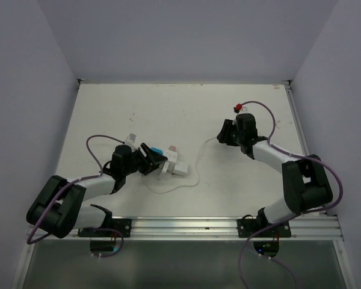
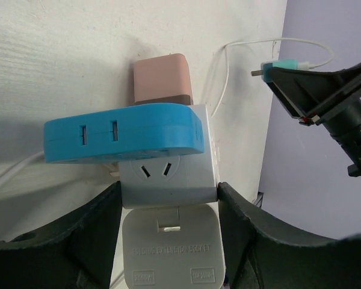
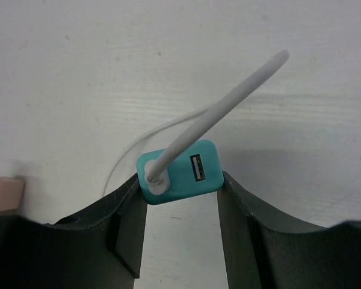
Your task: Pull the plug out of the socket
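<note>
— Where is the plug [image 3: 180, 171] found?
— It is pinched between the fingers of the right gripper [image 3: 180, 183], over the right half of the table [image 1: 168, 108]. It is seen well apart from the socket [image 2: 168, 174], with bare table between the two.
— And the socket?
— It is clamped at its sides by the left gripper [image 2: 168, 201], left of centre. A blue adapter [image 2: 123, 132] and a pink block [image 2: 162, 78] are seated on it.
— Which way is the plug turned?
— From the left wrist its metal pin is seen pointing back toward the socket, so its long axis is judged to lie roughly along the line between the two grippers. The right arm is the nearer one, since the plug is held by it.
— How is the plug described?
— A small teal block with rounded corners, a USB slot in its back face, and a white cable [image 3: 228, 102] leaving beside that slot. The cable is seen running across the table toward the socket side; its far end cannot be told.
— What is judged of the task?
— The separation appears made, and only a setting down seems left
</note>
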Controlling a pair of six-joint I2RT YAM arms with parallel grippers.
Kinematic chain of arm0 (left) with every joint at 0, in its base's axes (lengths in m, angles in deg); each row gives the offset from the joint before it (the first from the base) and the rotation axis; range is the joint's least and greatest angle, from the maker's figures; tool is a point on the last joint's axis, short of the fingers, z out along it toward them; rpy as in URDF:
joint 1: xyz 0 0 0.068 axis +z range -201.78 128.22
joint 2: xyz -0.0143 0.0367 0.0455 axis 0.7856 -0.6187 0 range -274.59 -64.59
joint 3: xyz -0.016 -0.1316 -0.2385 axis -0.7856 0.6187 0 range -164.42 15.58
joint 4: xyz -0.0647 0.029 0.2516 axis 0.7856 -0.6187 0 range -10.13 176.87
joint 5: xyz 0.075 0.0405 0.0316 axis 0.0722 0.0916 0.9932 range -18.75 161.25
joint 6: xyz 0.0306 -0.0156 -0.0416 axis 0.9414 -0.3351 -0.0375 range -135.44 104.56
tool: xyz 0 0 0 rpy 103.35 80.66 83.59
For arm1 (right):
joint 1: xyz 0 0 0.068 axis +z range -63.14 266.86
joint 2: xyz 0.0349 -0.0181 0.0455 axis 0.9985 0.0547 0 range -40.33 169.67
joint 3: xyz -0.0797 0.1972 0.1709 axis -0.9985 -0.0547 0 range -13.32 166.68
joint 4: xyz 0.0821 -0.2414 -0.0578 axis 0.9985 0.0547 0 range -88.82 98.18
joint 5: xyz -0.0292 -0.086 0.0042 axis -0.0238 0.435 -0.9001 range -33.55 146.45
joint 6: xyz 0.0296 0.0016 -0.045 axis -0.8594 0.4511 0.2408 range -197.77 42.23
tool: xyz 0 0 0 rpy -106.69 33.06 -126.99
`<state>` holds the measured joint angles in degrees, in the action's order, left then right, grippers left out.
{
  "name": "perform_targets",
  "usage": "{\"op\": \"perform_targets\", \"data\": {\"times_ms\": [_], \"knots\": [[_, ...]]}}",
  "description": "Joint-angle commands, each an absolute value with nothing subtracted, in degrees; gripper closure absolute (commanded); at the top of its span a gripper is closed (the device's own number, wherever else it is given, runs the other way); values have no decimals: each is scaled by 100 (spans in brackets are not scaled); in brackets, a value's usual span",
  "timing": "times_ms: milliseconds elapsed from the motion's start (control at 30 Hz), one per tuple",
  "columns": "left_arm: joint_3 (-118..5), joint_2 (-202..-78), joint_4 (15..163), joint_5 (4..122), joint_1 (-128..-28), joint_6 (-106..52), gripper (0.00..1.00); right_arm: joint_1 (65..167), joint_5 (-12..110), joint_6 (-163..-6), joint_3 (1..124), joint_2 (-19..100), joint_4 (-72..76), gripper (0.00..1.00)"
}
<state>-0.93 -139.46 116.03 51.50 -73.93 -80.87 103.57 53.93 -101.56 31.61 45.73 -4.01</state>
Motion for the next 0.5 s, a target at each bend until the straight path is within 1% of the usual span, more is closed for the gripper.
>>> {"op": "perform_targets", "data": {"times_ms": [0, 33, 133, 167, 200, 233, 267, 333, 367, 433, 467], "knots": [[99, -14018, 11279, 5587, -7313, -7898, 100, 10339, 5768, -10361, 3624, 4887, 327, 81], [90, -13991, 11314, 5578, -7313, -7890, 100, 10339, 5759, -10370, 3686, 4958, 399, 79], [55, -13965, 11332, 5578, -7305, -7837, 100, 10339, 5715, -10326, 3783, 5055, 505, 65], [29, -13965, 11332, 5561, -7313, -7811, 100, 10339, 5663, -10309, 3757, 5029, 479, 54], [20, -13974, 11332, 5552, -7313, -7810, 100, 10339, 5671, -10300, 3696, 5011, 427, 50], [11, -13974, 11341, 5552, -7313, -7767, 100, 10339, 5663, -10230, 3669, 4924, 426, 45], [-6, -13974, 11332, 5552, -7313, -7749, 100, 10339, 5462, -10203, 3652, 4871, 435, 36], [-41, -13982, 11289, 5569, -7304, -7679, 100, 10339, 5390, -10063, 3608, 4731, 496, 25], [-59, -13991, 11271, 5569, -7304, -7670, 100, 10339, 5338, -10019, 3590, 4591, 522, 17], [-51, -13991, 11288, 5578, -7304, -7670, 100, 10339, 5241, -9939, 3555, 4414, 663, 9], [-42, -13991, 11297, 5587, -7304, -7670, 100, 10347, 5215, -9922, 3537, 4222, 724, 8]]}}
